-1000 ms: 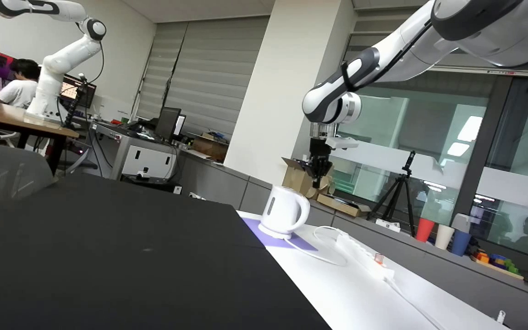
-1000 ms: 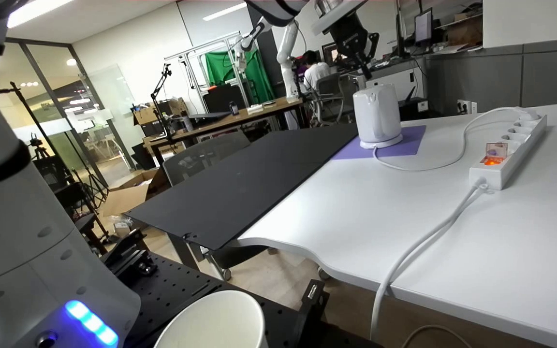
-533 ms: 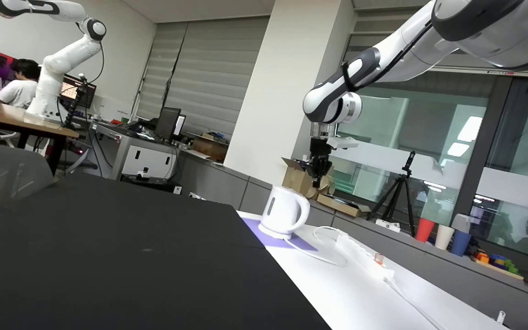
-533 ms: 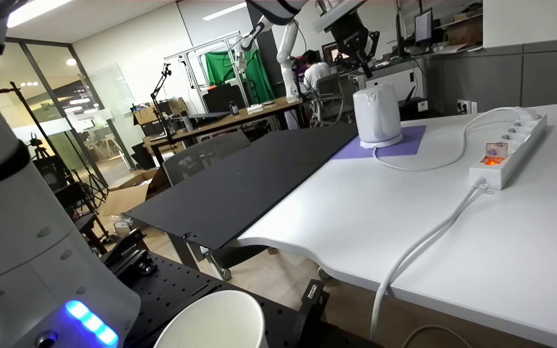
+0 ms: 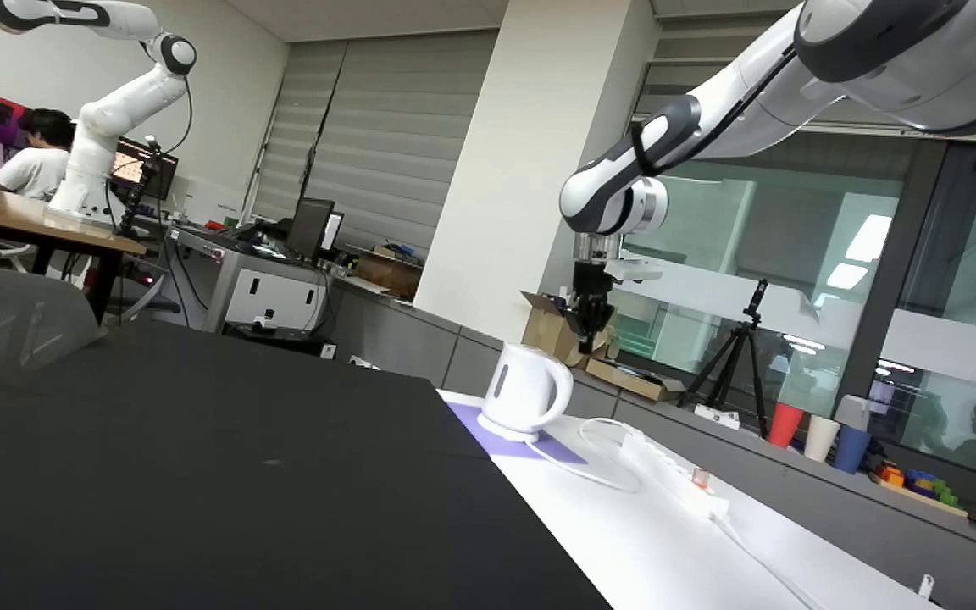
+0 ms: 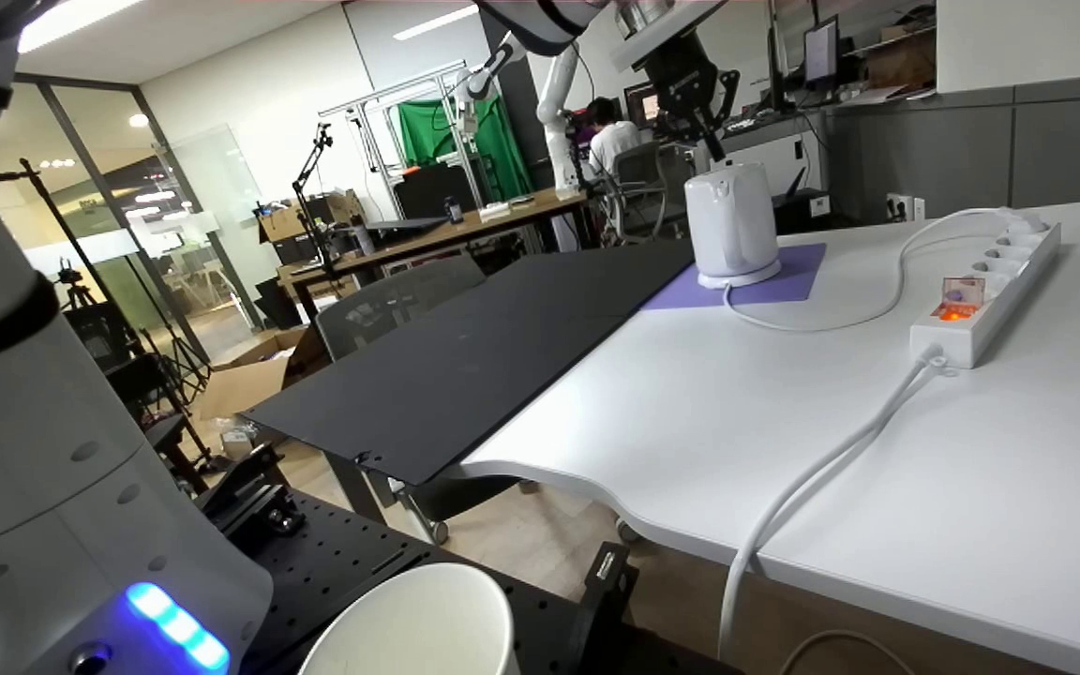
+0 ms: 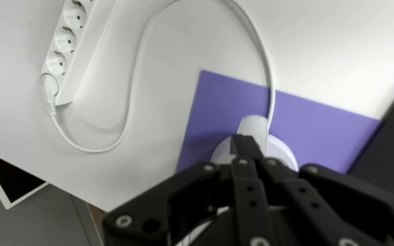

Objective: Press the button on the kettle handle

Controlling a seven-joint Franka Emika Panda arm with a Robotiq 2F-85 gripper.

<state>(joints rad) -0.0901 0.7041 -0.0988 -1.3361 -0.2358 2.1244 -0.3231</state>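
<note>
The white kettle (image 5: 518, 391) stands upright on a purple mat; it also shows in an exterior view (image 6: 735, 225). The kettle handle (image 5: 565, 391) is a white loop on its side. In the wrist view the top of the kettle handle (image 7: 254, 125) shows just beyond my fingertips, and the fingers cover much of the kettle. A button on the handle cannot be made out. My gripper (image 5: 586, 347) is shut and empty, pointing down. It is above the handle and a little to its outer side, apart from it. It also shows in an exterior view (image 6: 716, 150) and the wrist view (image 7: 246, 145).
The purple mat (image 7: 224, 92) lies on the white table (image 6: 690, 412) beside a black panel (image 6: 474, 347). A white cord (image 7: 135, 75) runs from the kettle to a power strip (image 7: 84, 51) with a lit orange switch. A cardboard box (image 5: 546, 329) stands behind.
My gripper has come down slightly, its tip a little nearer the kettle's height. It stays shut. The kettle has not moved.
</note>
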